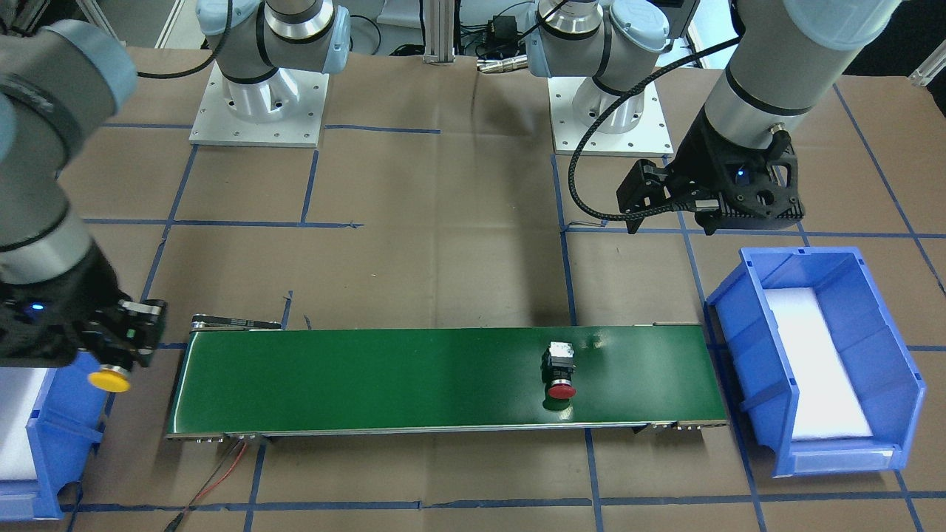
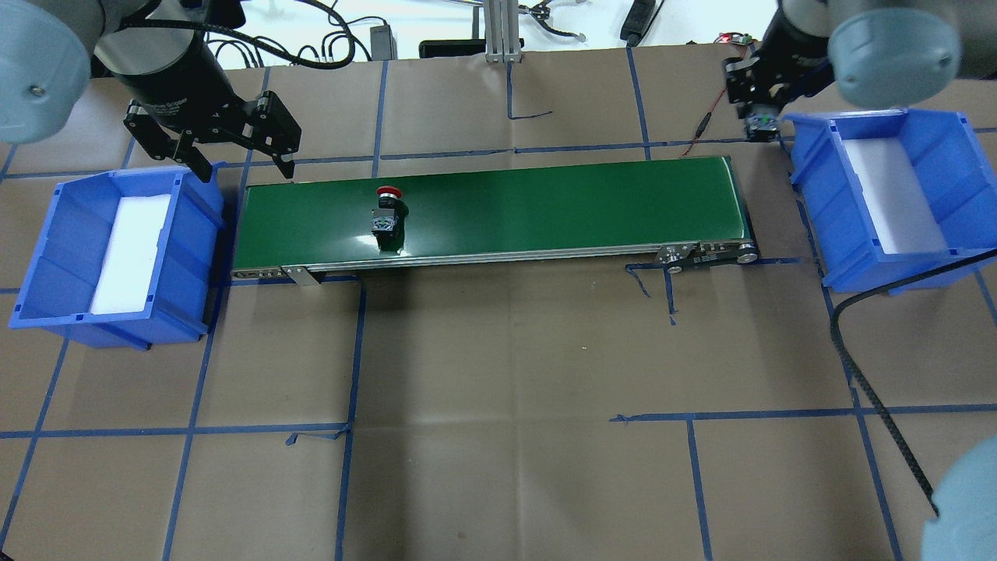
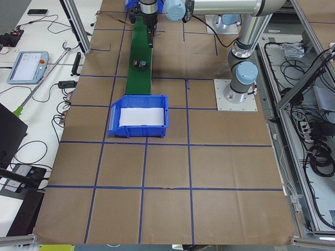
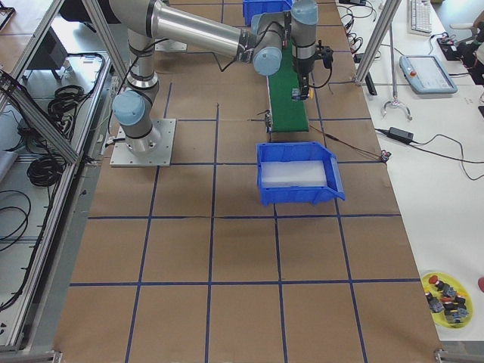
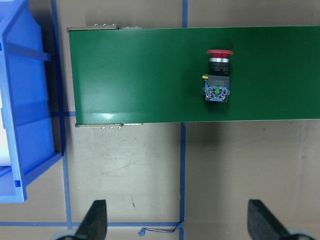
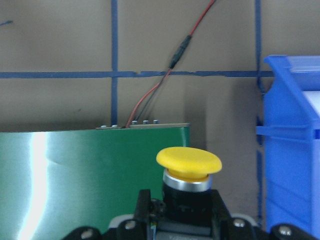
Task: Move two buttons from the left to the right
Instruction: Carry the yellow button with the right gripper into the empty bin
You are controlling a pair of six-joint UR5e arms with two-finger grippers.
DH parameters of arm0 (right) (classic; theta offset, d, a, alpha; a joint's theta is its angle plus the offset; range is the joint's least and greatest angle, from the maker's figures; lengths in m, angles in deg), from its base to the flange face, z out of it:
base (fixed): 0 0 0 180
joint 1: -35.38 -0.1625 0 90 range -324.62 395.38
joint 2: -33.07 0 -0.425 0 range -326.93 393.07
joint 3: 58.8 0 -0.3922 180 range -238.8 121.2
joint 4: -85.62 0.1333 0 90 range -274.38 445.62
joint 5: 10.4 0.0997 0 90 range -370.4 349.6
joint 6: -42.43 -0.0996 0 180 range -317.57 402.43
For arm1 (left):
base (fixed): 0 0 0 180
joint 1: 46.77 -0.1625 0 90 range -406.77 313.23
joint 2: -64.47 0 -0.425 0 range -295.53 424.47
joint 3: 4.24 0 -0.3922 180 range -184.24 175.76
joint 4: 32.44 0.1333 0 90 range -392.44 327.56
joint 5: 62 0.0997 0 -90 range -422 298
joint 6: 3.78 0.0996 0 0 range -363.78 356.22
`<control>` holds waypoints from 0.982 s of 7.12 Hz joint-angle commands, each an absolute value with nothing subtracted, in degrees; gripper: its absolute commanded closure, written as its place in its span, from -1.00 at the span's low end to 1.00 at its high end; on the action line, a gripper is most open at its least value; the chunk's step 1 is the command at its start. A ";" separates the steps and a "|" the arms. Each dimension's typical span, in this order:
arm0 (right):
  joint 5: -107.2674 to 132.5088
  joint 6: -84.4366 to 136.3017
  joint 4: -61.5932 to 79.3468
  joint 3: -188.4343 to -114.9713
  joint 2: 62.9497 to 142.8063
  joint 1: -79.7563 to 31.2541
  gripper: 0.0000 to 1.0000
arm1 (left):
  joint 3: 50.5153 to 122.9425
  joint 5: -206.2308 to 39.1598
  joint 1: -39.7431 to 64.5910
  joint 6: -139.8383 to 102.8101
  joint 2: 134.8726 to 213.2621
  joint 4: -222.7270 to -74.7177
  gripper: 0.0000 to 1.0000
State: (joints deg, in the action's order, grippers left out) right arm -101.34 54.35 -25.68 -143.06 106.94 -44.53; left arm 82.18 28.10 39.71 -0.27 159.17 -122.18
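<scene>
On the table (image 2: 498,351) the green belt (image 2: 545,202) runs between left bin (image 2: 58,249) and right bin (image 2: 946,179) — each holding a white pad (image 2: 128,249) — with the left tool (image 2: 245,167) spread wide near the belt's left end, the red button (image 2: 387,212) lying there, and the right tool (image 1: 122,355) gripping the yellow button (image 6: 189,162) beside the right bin's rim.

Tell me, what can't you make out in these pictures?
- Right wrist view: body of the yellow button, hidden by the right gripper.
- Front-facing view: blue bin beside it, cut off by the edge.
- Exterior right view: parts in the yellow dish, too small to identify.
</scene>
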 commanded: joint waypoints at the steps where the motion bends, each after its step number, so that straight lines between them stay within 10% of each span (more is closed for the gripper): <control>1: -101.11 71.28 -22.92 -138.26 104.28 -33.75 0.86 | 82.24 28.17 39.71 -0.27 159.13 -122.18 -1.00; 7: -93.55 87.08 -33.52 -146.83 96.00 -21.75 0.89 | 82.24 28.09 39.71 -0.27 159.13 -122.18 -1.00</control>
State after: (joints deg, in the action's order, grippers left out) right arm -93.57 85.58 -29.53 -143.31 96.89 -22.91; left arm 82.24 28.13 39.71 -0.27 159.09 -122.18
